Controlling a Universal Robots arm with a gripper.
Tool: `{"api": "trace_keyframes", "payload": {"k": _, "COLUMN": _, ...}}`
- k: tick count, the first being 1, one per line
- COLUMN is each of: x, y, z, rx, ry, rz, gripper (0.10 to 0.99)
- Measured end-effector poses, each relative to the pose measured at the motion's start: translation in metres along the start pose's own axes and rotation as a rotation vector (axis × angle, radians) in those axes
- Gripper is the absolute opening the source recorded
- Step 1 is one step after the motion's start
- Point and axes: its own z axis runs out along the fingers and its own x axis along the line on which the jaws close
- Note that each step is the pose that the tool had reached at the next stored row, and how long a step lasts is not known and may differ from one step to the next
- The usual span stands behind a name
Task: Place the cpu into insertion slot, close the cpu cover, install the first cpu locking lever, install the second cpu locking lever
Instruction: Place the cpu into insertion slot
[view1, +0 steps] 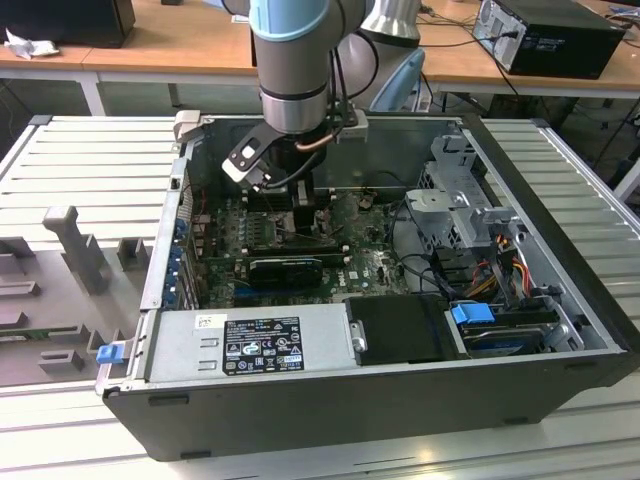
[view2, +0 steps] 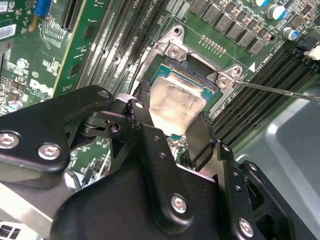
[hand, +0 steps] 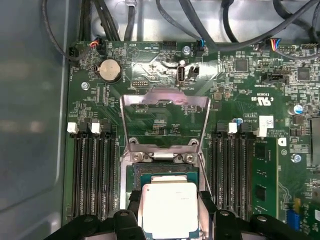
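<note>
The cpu (hand: 169, 209) (view2: 176, 102), a pale silver square chip, lies low over the insertion slot (hand: 161, 173) (view2: 212, 92), whose dark part shows just beyond it. My gripper (hand: 170, 204) (view2: 174, 110) (view1: 295, 195) is shut on the cpu, with one black finger (hand: 134, 204) (view2: 141, 95) on each opposite edge. I cannot tell whether the chip is fully seated. The cpu cover (hand: 165, 102), a silvery frame, stands swung open behind the slot. A thin wire locking lever (view2: 280, 90) sticks out beside the socket's corner.
Long black memory slots (hand: 92, 170) (hand: 232, 170) flank the socket on both sides. In the exterior view the open computer case (view1: 560, 300) holds a long black card (view1: 285, 268), a power supply (view1: 250, 345) at the front and a drive cage (view1: 460, 215) with cables.
</note>
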Motion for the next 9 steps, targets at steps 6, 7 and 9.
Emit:
{"api": "trace_keyframes", "payload": {"k": 6, "x": 0.0013, "y": -0.0006, "z": 0.0068, "rx": 0.000, "ry": -0.0020, "rz": 0.031, "gripper": 0.529}}
{"api": "trace_keyframes", "payload": {"k": 7, "x": 0.0016, "y": -0.0005, "z": 0.0071, "rx": 0.000, "ry": -0.0020, "rz": 0.031, "gripper": 0.529}}
{"api": "trace_keyframes", "payload": {"k": 9, "x": 0.0030, "y": 0.0000, "z": 0.0079, "rx": 0.001, "ry": -0.0019, "rz": 0.031, "gripper": 0.529}}
